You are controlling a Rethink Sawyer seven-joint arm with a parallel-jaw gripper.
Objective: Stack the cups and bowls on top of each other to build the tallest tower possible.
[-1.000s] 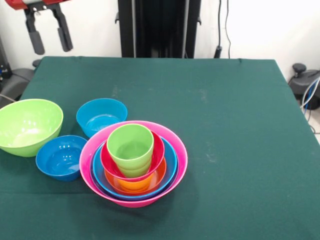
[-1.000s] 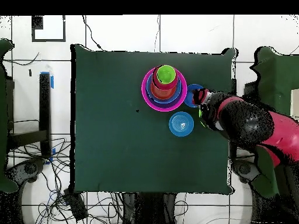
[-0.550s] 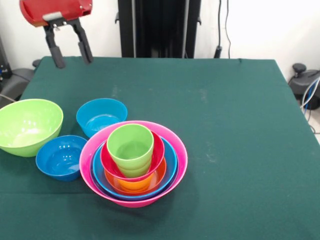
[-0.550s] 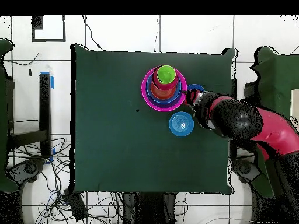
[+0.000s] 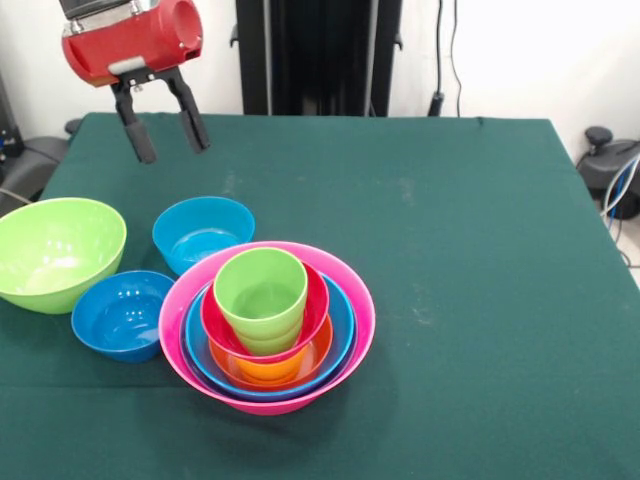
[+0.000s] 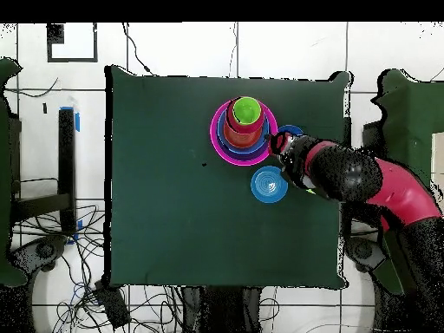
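Pink-based tower (image 5: 267, 325), lime cup (image 5: 261, 296) on top, stands near the table's (image 5: 450, 230) front edge. Beside it sit two blue bowls (image 5: 203, 231) and a lime bowl (image 5: 55, 250), apparently untouched. Above them the gripper (image 5: 163, 125) hangs released, empty.

pink bowl (image 5: 345, 290), lime cup (image 5: 261, 292), green table (image 5: 450, 220)

The red arm (image 5: 130, 40) reaches in over the far left corner of the surface (image 5: 480, 250), its wrist tilted so the tool (image 5: 165, 132) points down and slightly forward. The two black fingers (image 5: 140, 138) hang spread apart with nothing between them, well above the surface. From overhead, the red and black arm stretches in across the surface's right edge.
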